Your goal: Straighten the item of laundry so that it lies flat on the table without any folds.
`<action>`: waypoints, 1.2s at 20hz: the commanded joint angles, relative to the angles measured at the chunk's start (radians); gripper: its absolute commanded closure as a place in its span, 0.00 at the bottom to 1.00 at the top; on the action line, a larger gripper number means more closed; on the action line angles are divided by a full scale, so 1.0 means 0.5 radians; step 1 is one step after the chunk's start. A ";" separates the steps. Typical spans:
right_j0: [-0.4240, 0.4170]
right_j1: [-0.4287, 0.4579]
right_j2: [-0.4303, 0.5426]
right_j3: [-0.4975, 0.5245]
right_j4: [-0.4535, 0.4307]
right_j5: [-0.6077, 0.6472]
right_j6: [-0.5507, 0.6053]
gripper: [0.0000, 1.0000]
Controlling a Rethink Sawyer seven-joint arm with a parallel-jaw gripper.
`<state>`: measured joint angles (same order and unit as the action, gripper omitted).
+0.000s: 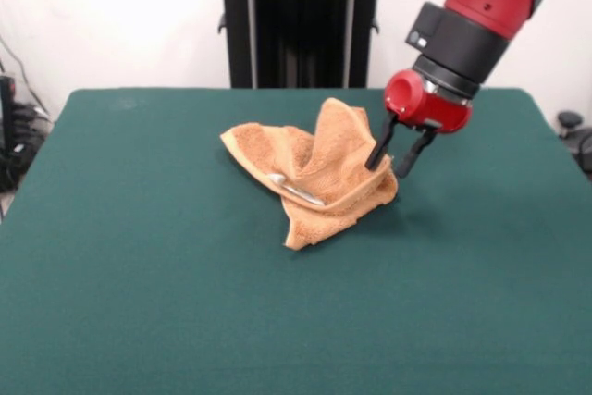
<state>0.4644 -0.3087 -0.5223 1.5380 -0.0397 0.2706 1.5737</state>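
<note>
Towel (314, 182): soft, light, crumpled on table (139, 302); best pinched at its three-o'clock edge, where gripper (393, 162) hangs fully parted, empty.

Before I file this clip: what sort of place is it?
Probably a robotics lab: a red arm with its tool open beside a crumpled towel, on a green-clothed table before a plain white wall.

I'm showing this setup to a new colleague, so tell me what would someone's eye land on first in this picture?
First the orange-tan towel, crumpled in a heap near the middle of the dark green table, one part standing up in a peak. Next the red and black arm coming down from the upper right, its gripper at the towel's right edge with the jaws apart. A small silver spoon shows among the folds.
</note>
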 commanded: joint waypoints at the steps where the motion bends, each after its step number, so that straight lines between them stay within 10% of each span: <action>1: 0.041 0.059 0.244 -0.022 -0.042 0.194 0.211 0.00; 2: 0.043 0.061 0.241 -0.021 -0.040 0.201 0.216 0.00; 3: 0.049 0.068 0.232 -0.026 -0.035 0.236 0.217 1.00; 24: -0.002 -0.079 0.311 0.056 -0.061 0.017 0.224 1.00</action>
<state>0.4664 -0.3198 -0.5151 1.5396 -0.0407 0.3151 1.5737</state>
